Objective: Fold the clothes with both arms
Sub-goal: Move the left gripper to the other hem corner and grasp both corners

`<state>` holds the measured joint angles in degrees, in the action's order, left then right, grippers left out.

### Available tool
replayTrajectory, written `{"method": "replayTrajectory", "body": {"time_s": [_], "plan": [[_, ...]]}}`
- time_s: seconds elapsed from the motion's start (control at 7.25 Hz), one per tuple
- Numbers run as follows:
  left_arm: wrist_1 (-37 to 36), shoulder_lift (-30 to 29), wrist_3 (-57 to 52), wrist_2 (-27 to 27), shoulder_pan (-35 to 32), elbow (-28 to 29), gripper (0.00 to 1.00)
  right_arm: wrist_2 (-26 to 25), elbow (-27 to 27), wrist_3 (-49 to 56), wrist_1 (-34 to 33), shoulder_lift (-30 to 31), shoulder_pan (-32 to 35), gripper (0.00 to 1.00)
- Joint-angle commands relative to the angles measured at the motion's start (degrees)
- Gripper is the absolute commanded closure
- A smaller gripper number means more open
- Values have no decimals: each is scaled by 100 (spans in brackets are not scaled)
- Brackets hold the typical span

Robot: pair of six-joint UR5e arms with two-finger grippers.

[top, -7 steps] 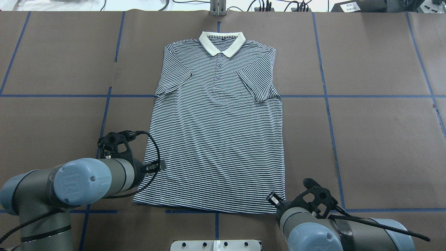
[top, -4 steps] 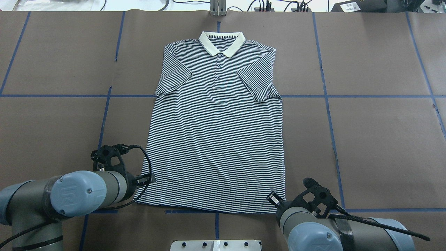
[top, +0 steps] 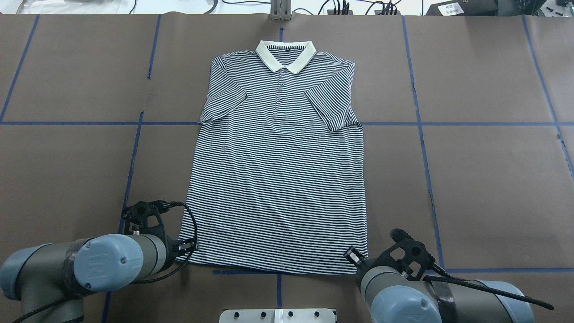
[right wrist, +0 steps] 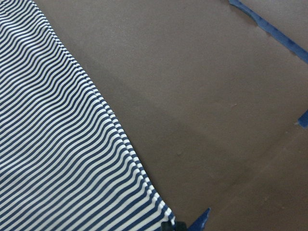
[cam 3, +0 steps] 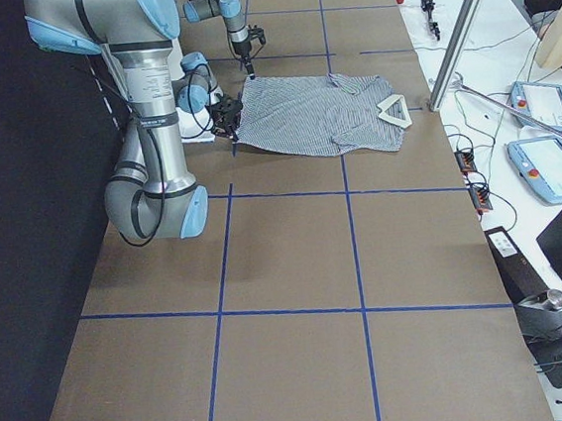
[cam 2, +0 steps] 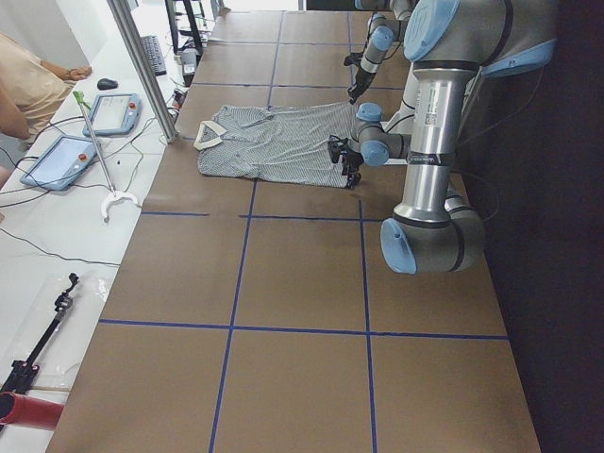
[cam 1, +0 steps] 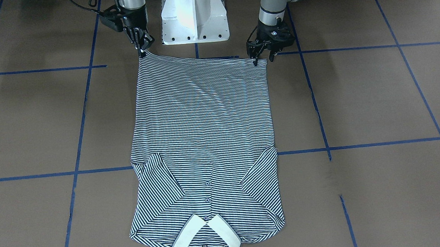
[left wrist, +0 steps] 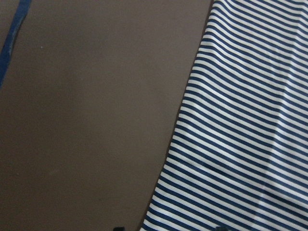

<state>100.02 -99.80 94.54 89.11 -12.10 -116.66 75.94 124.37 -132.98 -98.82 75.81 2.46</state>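
Observation:
The striped polo shirt [top: 278,179] lies flat and face up on the brown table, cream collar [top: 286,54] at the far side, both sleeves folded inward. It also shows in the front view [cam 1: 204,120]. My left gripper [cam 1: 262,59] is open and straddles the hem's left corner; the left wrist view shows the shirt's edge [left wrist: 240,120] between its tips. My right gripper [cam 1: 142,51] is shut on the hem's right corner, which is slightly raised. The right wrist view shows that edge [right wrist: 57,144]. In the overhead view both grippers' fingers show.
The white pedestal base [cam 1: 194,14] stands just behind the hem, between the arms. Blue tape lines [top: 421,134] grid the brown table [top: 493,179]. Tablets [cam 2: 113,113] and cables lie on the white bench beyond the collar end.
My left arm has drawn back along the shirt's left edge, from the lower body down to the hem corner. The right arm and the shirt have not moved.

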Motion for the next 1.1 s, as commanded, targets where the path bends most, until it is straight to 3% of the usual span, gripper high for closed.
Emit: {"method": "replayTrajectory", "body": {"time_s": [0.0, 0.41, 0.55, 0.83, 0.97], "plan": [[0, 13, -32, 1, 6, 64, 32, 0, 8, 0, 3, 4, 0, 100], [0, 5, -49, 10, 6, 134, 35, 0, -1, 0, -6, 12, 0, 100], [0, 4, -41, 19, 6, 126, 41, -9, 8, -9, -6, 13, 9, 100], [-9, -4, -32, 19, 14, 126, 74, -9, 8, -9, -6, 13, 9, 100], [-9, -4, -15, 19, 14, 126, 96, 0, -1, 0, -6, 13, 9, 100]]}}
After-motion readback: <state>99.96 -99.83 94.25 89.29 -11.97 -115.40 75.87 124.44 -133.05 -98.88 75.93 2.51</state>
